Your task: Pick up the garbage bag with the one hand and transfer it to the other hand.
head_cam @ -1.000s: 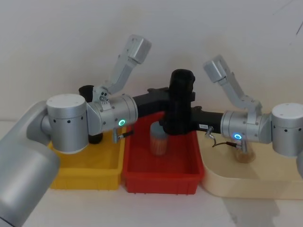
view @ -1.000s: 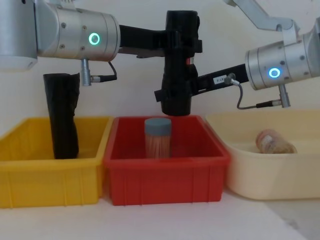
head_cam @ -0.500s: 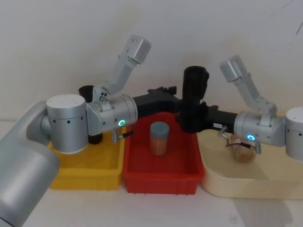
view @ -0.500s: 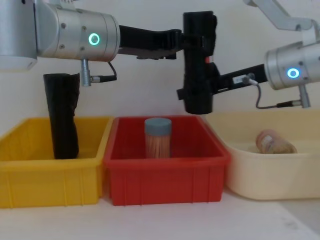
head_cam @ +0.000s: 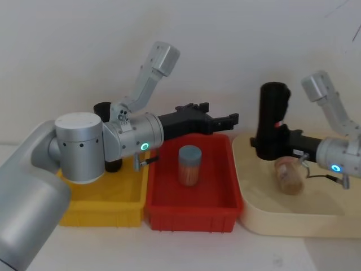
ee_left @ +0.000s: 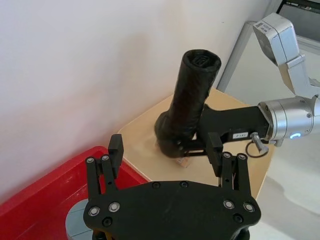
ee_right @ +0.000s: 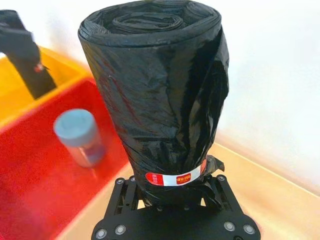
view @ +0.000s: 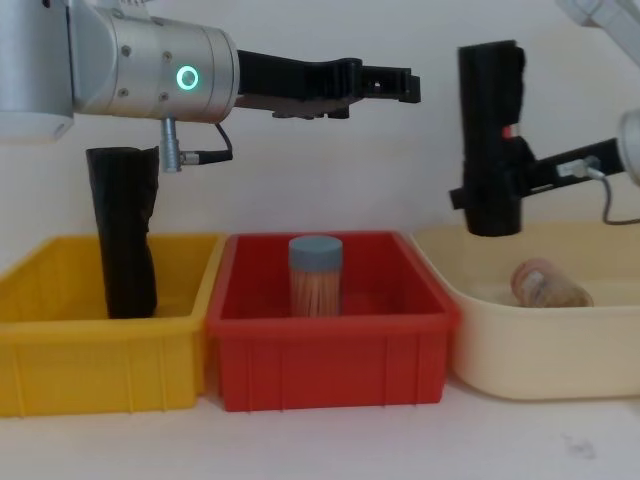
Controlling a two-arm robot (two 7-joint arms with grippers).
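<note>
The garbage bag [head_cam: 272, 118], a tall black roll with a red-and-white label band [ee_right: 175, 177], hangs upright over the cream tray [head_cam: 293, 226]. My right gripper [head_cam: 271, 142], on the blue-ringed arm, is shut on the roll's lower end [view: 488, 195]. The right wrist view shows the roll [ee_right: 160, 95] rising straight out of that gripper [ee_right: 170, 196]. My left gripper [head_cam: 228, 118], on the green-ringed arm, stands open and empty above the red bin [head_cam: 192, 217], well clear of the roll. In its wrist view the two fingers [ee_left: 116, 150] frame the roll [ee_left: 192, 95] farther off.
A jar with a grey lid [view: 316, 275] stands in the red bin [view: 330, 370]. Another black roll [view: 125, 230] stands in the yellow bin [view: 100, 370] on the left. A small jar [view: 545, 285] lies on its side in the cream tray [view: 540, 360].
The left gripper let go of the garbage bag and stayed in place. The right gripper carried the bag rightward, from over the red bin to over the cream tray.
</note>
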